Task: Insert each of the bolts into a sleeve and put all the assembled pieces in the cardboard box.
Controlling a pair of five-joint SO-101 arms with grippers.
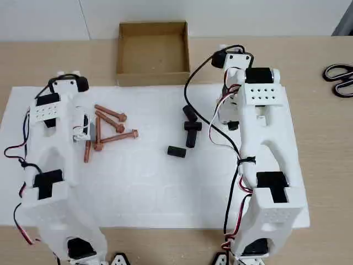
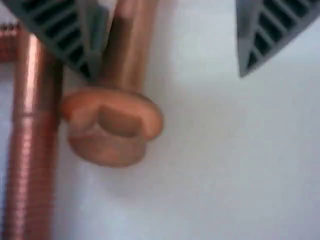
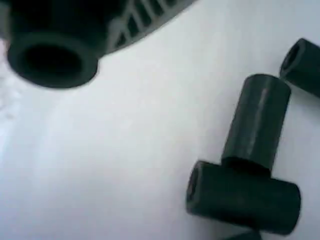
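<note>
Dark, ribbed left fingers (image 2: 60, 30) stood apart, low over the white mat (image 2: 225, 175), as seen from the left wrist. One copper bolt (image 2: 112, 125) lay between them. Its shank ran up against one finger, with a clear gap to the other, and its flanged head faced the camera. A second bolt (image 2: 30, 150), threads showing, lay just beside it, outside the fingers.

From the right wrist, the right fingers (image 3: 145, 20) were clamped on a black sleeve (image 3: 52, 57), held above the mat with its open end toward the camera. Below it lay the loose sleeves (image 3: 242, 197) — two touching in a T shape and another near them.

From above, the left arm reached over the scattered bolts (image 1: 110, 127) on the mat's left side. The right arm was just beside the loose sleeves near the middle. An open cardboard box (image 1: 153, 79) sat on the worktop (image 1: 55, 61) at the mat's far edge — between the two arms. Scissors (image 1: 339, 80) lay at the worktop's right edge.
</note>
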